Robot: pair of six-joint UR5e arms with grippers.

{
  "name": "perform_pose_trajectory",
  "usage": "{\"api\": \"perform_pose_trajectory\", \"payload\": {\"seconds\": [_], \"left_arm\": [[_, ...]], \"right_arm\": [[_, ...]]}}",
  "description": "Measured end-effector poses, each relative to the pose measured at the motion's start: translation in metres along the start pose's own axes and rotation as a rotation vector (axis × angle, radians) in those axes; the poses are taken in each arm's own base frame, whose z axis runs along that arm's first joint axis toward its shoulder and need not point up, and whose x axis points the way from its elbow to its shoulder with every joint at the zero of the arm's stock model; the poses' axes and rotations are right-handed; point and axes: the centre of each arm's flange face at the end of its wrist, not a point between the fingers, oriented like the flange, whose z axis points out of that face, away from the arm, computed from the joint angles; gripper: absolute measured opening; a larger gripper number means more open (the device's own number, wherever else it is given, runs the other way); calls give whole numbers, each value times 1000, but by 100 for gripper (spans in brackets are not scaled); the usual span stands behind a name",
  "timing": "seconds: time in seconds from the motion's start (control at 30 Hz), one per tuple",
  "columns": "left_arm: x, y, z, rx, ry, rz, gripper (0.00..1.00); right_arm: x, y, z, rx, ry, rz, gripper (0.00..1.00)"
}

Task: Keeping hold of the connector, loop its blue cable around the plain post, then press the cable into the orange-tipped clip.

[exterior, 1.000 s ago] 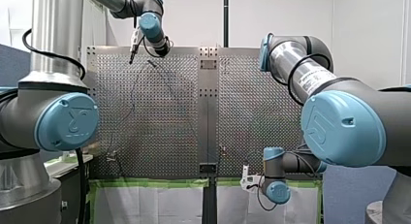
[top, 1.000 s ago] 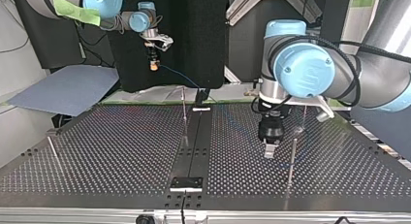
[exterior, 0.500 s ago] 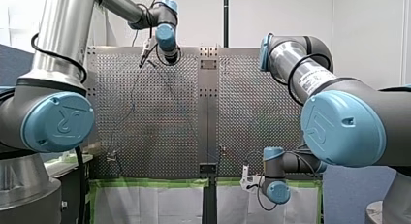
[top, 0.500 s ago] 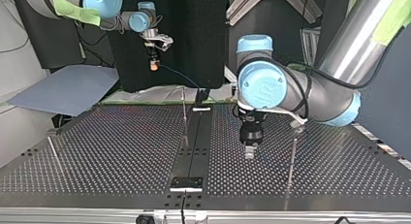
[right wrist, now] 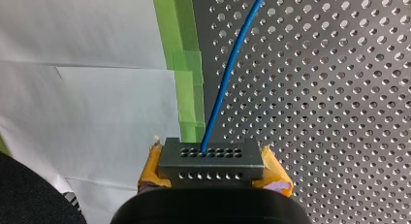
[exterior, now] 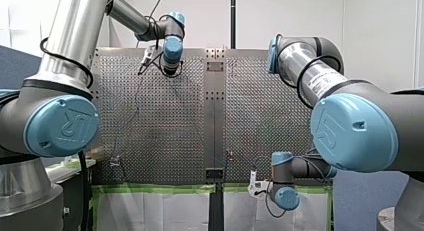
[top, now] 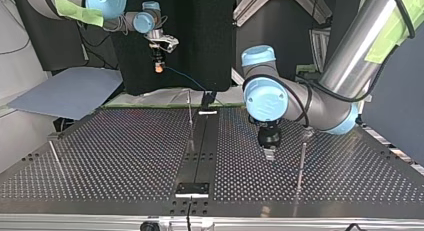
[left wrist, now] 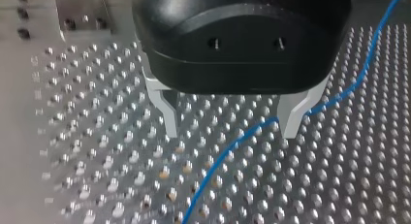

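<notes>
Blue cable (left wrist: pixel 237 141) between my left gripper's (left wrist: pixel 230 133) parted jaws

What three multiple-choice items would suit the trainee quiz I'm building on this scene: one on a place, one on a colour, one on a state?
1. In the left wrist view, where does the blue cable run?
A. Between the fingers of the left gripper
B. Over white paper
C. Around a post

2. What colour are the pads of the right gripper?
A. Red
B. Yellow
C. Green

3. What state is the left gripper in?
A. Shut on the cable
B. Shut on the connector
C. Open

Answers:
1 A: the cable crosses the perforated table between the two fingers.
2 B: yellow pads flank the connector in the right wrist view.
3 C: the fingers stand wide apart, gripping nothing.
</notes>
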Motion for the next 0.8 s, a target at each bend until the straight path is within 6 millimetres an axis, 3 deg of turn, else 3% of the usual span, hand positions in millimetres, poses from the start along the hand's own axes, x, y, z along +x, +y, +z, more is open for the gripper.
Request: {"api": "perform_pose_trajectory", "payload": {"seconds": [0.23, 0.5, 0.8], "left_arm": [[-2, 2, 6, -15, -26, 29, 98], [8, -16, 14, 15, -27, 72, 98], [6, -10, 23, -23, -29, 63, 98]], "right_arm": [[0, 0, 0, 0, -1, 0, 0], [0, 0, 0, 0, -1, 0, 0], [0, 0, 0, 0, -1, 0, 0]]}}
